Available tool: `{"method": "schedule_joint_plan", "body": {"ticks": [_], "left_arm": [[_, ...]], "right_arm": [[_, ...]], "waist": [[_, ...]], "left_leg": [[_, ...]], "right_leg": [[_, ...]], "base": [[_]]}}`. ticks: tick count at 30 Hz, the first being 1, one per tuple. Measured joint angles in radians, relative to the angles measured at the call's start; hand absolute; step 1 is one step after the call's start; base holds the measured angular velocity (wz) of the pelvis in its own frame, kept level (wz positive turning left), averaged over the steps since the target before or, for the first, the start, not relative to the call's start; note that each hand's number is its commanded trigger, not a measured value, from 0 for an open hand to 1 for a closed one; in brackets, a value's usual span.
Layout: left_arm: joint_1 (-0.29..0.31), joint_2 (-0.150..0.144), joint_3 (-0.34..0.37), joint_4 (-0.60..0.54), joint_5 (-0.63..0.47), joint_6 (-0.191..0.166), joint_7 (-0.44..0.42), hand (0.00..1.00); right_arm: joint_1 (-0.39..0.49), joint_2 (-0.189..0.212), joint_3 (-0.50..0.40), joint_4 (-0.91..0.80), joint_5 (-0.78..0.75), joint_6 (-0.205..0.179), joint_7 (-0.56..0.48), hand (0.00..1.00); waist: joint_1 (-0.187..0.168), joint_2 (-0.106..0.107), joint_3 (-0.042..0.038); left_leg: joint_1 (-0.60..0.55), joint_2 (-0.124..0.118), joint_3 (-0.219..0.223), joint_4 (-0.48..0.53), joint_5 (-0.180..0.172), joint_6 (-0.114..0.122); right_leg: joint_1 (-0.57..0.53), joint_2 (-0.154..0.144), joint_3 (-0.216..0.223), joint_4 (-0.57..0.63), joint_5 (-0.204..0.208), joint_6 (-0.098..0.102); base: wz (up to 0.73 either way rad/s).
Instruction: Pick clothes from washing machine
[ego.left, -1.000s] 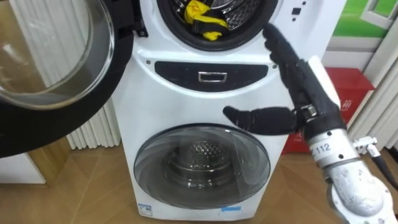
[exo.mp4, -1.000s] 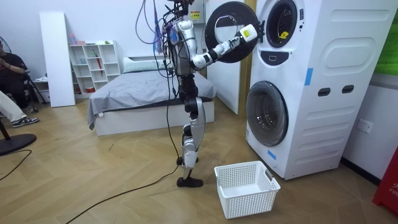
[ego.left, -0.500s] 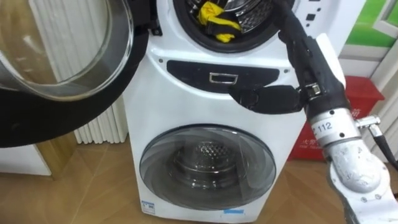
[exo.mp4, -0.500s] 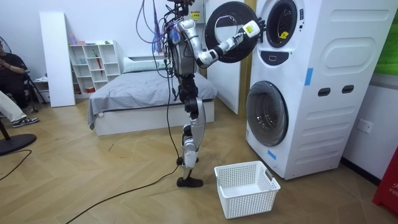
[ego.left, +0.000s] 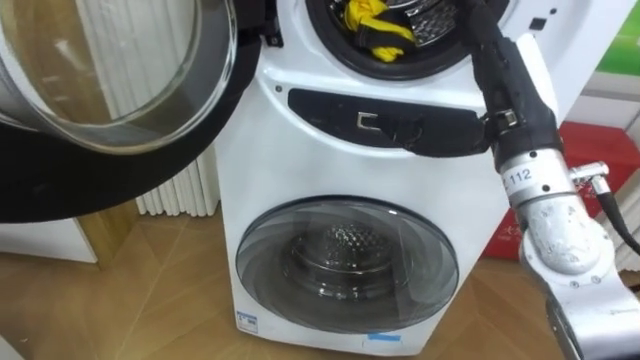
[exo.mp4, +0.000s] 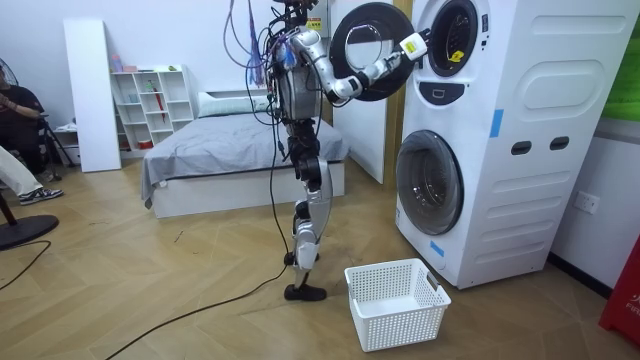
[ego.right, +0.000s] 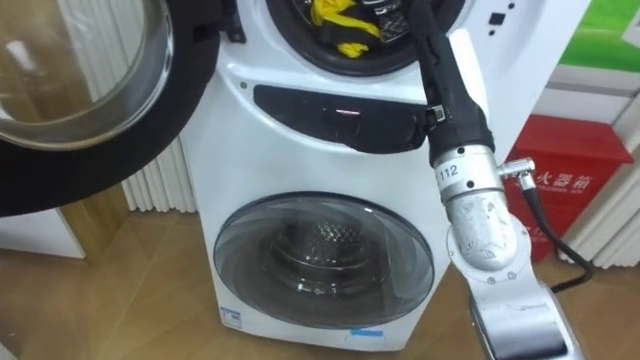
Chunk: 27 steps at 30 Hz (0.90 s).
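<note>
**Reaching up at the mouth of the upper drum**

A yellow garment (ego.left: 375, 25) lay bunched inside the upper drum of the stacked washing machine (ego.left: 270, 170), against the lower edge of the drum's round opening. The robot's right hand (ego.left: 510, 95) was raised at the right edge of that opening, just beside the garment. Its upper part ran out past the top edge of the eye views, but the hand was open and grasping nothing.

The upper door (ego.left: 110, 100), a glass porthole in a black ring, stood swung wide to the machine's left. Below the opening ran a dark control panel (ego.left: 330, 110), and under that the closed lower door (ego.left: 345, 265). A white curtain hung behind the open door, and a red cabinet (ego.right: 550, 190) was by the machine's right side.

In the room view the robot stood upright before the machine. A white laundry basket (exo.mp4: 395, 300) sat on the wooden floor near its feet, and a bed (exo.mp4: 230, 150) lay behind it.
</note>
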Motion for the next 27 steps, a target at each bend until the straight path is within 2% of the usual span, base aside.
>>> {"method": "schedule_joint_plan", "body": {"ticks": [12, 18, 20, 22, 24, 25, 26, 27], "left_arm": [[-0.004, 0.0, 0.0, -0.001, 0.0, 0.008, -0.01, 0.0], [-0.004, 0.003, 0.001, -0.015, -0.001, 0.01, -0.011, 0.0], [-0.008, 0.004, 0.004, -0.015, 0.0, 0.01, -0.01, 0.0], [-0.007, 0.006, 0.004, -0.014, -0.001, 0.01, -0.009, 0.0], [-0.013, 0.006, 0.004, -0.014, -0.001, 0.01, -0.008, 0.0], [-0.007, 0.007, 0.01, -0.013, -0.001, 0.01, -0.007, 0.0], [-0.01, 0.006, 0.014, -0.014, -0.001, 0.011, -0.007, 0.0], [-0.004, 0.005, 0.015, -0.013, -0.001, 0.016, -0.008, 0.0]], "right_arm": [[0.0, -0.003, 0.001, 0.011, 0.038, 0.0, -0.04, 0.0], [-0.008, -0.031, 0.0, 0.052, 0.026, 0.0, -0.049, 0.0], [-0.009, -0.039, -0.001, 0.084, 0.025, -0.002, -0.048, 0.0], [-0.008, -0.039, 0.0, 0.138, 0.021, -0.002, -0.048, 0.0], [-0.008, -0.039, 0.0, 0.161, 0.012, -0.003, -0.052, 0.0], [-0.008, -0.039, 0.0, 0.174, 0.004, -0.003, -0.054, 0.0], [-0.008, -0.039, 0.0, 0.181, 0.003, -0.002, -0.054, 0.0], [-0.008, -0.041, -0.003, 0.187, 0.002, -0.002, -0.056, 0.0]], "waist": [[0.001, 0.008, 0.0003], [0.001, 0.006, -0.0002], [0.004, 0.005, 0.0008], [0.005, 0.0, 0.0042], [0.018, 0.0, 0.0048], [0.029, 0.001, 0.0056], [0.025, 0.001, 0.0053], [0.023, -0.002, 0.0026]], "left_leg": [[-0.002, -0.001, -0.007, 0.006, 0.0, 0.0], [-0.041, 0.001, -0.017, 0.057, -0.004, -0.003], [-0.065, 0.004, -0.004, 0.115, -0.01, -0.006], [-0.113, 0.006, 0.001, 0.241, -0.022, -0.008], [-0.155, 0.013, 0.002, 0.324, -0.027, -0.009], [-0.173, 0.022, 0.004, 0.344, -0.026, -0.009], [-0.178, 0.026, 0.004, 0.348, -0.026, -0.009], [-0.181, 0.03, 0.006, 0.338, -0.025, -0.011]], "right_leg": [[0.009, 0.001, -0.003, 0.0, 0.0, 0.0], [-0.013, 0.002, -0.012, 0.018, -0.003, -0.003], [-0.02, 0.0, -0.01, 0.048, -0.018, -0.008], [-0.019, -0.007, -0.02, 0.096, -0.054, -0.015], [-0.034, -0.008, -0.016, 0.129, -0.086, -0.026], [-0.046, -0.01, -0.015, 0.146, -0.101, -0.033], [-0.046, -0.006, -0.019, 0.146, -0.107, -0.037], [-0.048, -0.004, -0.027, 0.15, -0.117, -0.032]], "base": [[0.01], [0.07], [0.13], [0.14], [0.06], [0.03], [0.17], [0.24]]}}
